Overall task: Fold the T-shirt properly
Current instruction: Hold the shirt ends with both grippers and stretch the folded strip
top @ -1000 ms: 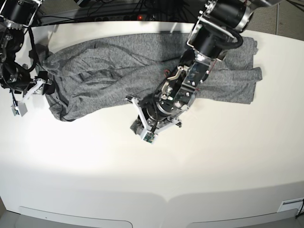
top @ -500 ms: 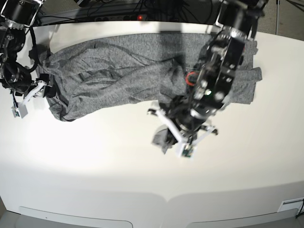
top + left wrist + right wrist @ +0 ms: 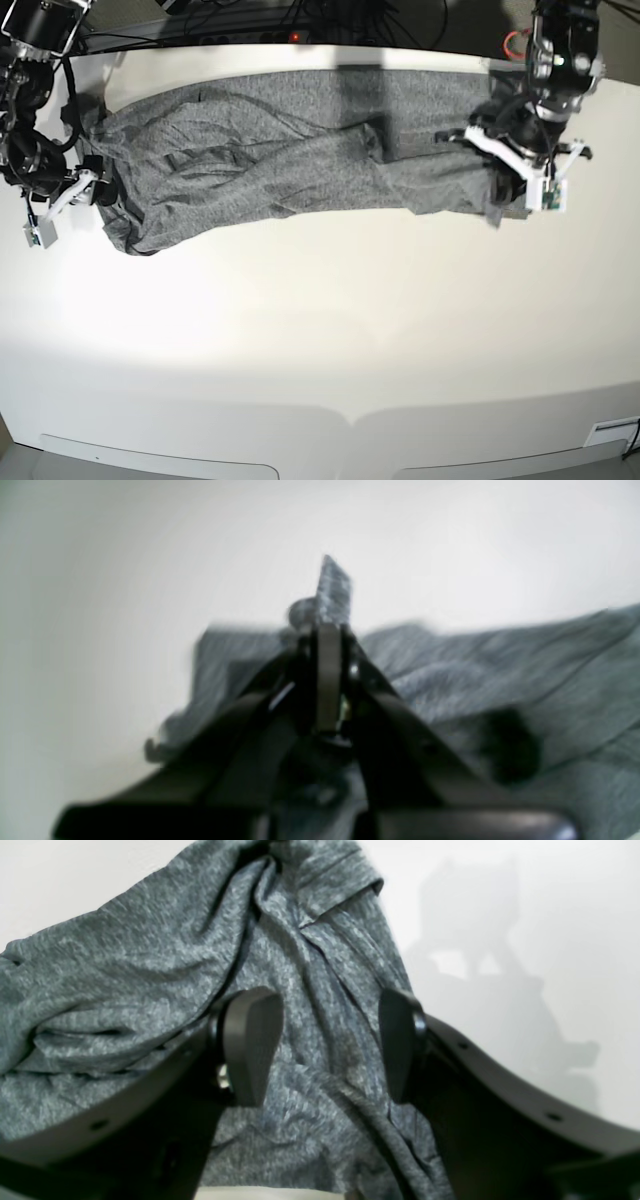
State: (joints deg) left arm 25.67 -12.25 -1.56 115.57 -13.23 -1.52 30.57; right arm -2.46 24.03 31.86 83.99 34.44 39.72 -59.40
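Note:
The heather-grey T-shirt [image 3: 290,160] lies stretched in a long band across the far half of the white table [image 3: 320,330]. At its right end my left gripper [image 3: 508,188] is shut on a pinch of the cloth. The left wrist view, which is blurred, shows my left gripper [image 3: 327,630] with its jaws together and a tab of T-shirt [image 3: 334,587] poking out past the tips. By the shirt's left end my right gripper [image 3: 90,192] stands open. In the right wrist view my right gripper [image 3: 325,1045] hovers over wrinkled T-shirt [image 3: 150,970] with nothing between the pads [image 3: 250,1040].
Dark cables and a power strip [image 3: 300,35] run behind the table's far edge. Bare white tabletop fills the near half, down to the curved front edge [image 3: 350,420].
My left arm has swung from the table's middle out to the far right, pulling the pinched cloth with it so the shirt now lies stretched out. The right arm has stayed put.

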